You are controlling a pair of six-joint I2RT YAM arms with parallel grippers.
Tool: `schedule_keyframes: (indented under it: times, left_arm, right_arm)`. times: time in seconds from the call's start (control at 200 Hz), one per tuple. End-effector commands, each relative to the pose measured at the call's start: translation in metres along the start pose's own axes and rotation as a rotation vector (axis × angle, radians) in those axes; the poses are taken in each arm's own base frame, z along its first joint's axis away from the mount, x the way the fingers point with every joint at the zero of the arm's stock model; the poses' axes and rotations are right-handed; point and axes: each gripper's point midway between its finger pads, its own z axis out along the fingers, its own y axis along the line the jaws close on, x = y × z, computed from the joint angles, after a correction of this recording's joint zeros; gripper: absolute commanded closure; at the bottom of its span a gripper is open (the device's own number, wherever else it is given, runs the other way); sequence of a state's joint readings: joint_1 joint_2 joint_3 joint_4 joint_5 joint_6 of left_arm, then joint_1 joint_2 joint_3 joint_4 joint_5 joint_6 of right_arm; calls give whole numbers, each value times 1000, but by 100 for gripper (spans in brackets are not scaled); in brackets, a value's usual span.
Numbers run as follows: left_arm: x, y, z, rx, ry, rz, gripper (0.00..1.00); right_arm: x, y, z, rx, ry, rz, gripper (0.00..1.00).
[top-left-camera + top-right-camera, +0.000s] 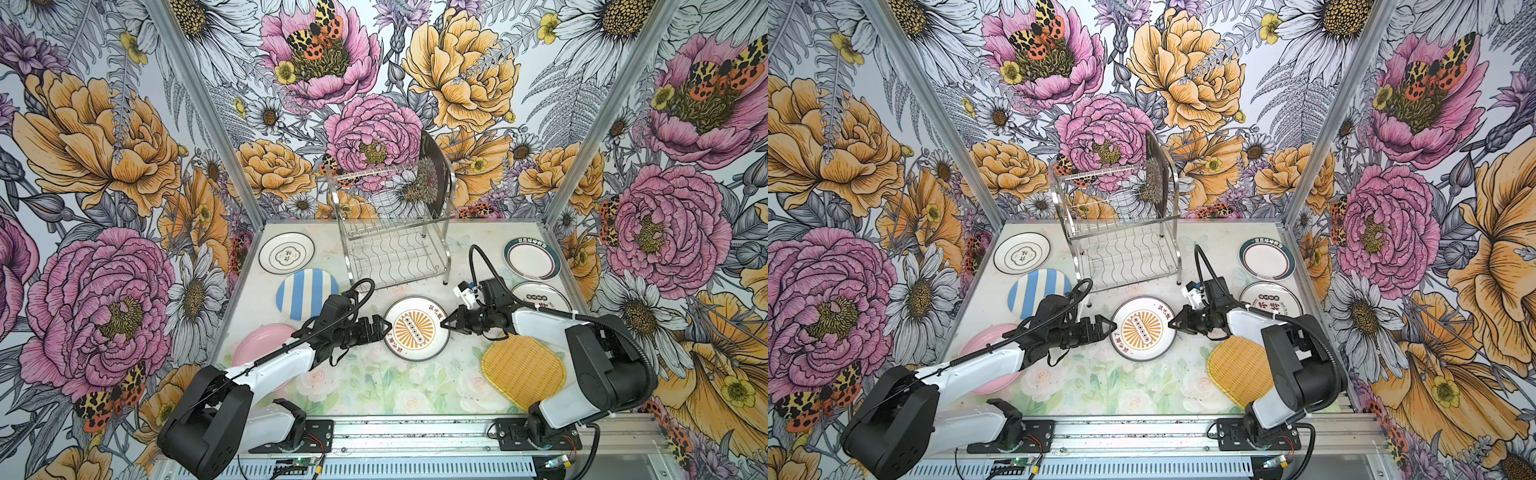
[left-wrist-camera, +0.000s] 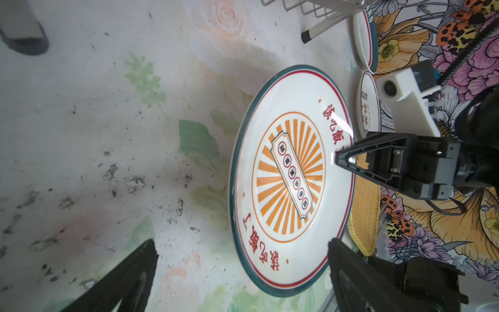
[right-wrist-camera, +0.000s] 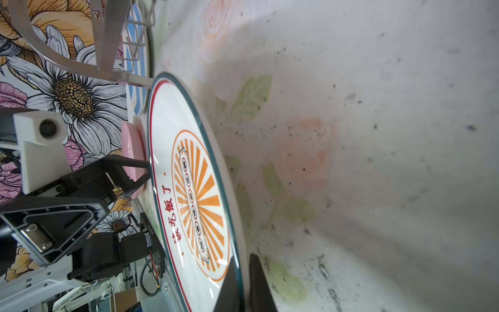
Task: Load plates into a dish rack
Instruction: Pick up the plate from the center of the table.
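Orange sunburst plate (image 1: 415,328) lies mid-table (image 1: 365,386) in front of dish rack (image 1: 390,232), where a black square plate (image 1: 432,174) already stands slotted. Right gripper (image 1: 448,323) is pinched tight on its rim, prob. to tip it up. Left gripper (image 1: 386,328) gapes wide at the opposite edge w/ nothing held, likely bracing vs. sliding.

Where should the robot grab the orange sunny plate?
By its rim, coming in low from the side. The orange sunburst plate lies flat and wide, so only its thin raised edge fits between jaws. The right gripper pinches that edge on its own side.
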State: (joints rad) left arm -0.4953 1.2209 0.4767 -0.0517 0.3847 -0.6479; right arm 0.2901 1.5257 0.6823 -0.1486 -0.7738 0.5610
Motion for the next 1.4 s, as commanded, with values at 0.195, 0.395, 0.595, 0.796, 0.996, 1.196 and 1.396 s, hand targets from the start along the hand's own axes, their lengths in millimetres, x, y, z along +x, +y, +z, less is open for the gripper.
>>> schedule_keyframes:
  times: [0.195, 0.395, 0.595, 0.796, 0.996, 1.196, 1.396]
  left_arm:
    - [-18, -40, -6, 180, -40, 35, 13]
    - [-26, -57, -6, 249, -44, 48, 28]
    - [-33, -69, -6, 318, -62, 25, 40]
    - [-40, -80, -8, 364, -81, 26, 43]
    - [-41, -82, -7, 384, -78, 15, 51]
    - [-41, -82, -6, 393, -73, 6, 70]
    - [-41, -83, -6, 399, -72, 1, 95]
  right_arm:
    - [-20, 53, -25, -121, -75, -65, 100]
    - [-26, 69, -32, -143, -96, -87, 100]
    - [-29, 80, -32, -158, -95, -107, 100]
    - [-29, 88, -29, -169, -85, -122, 100]
    - [-29, 94, -28, -173, -83, -135, 100]
    - [-28, 94, -28, -174, -81, -140, 100]
    - [-29, 97, -30, -180, -86, -154, 100]
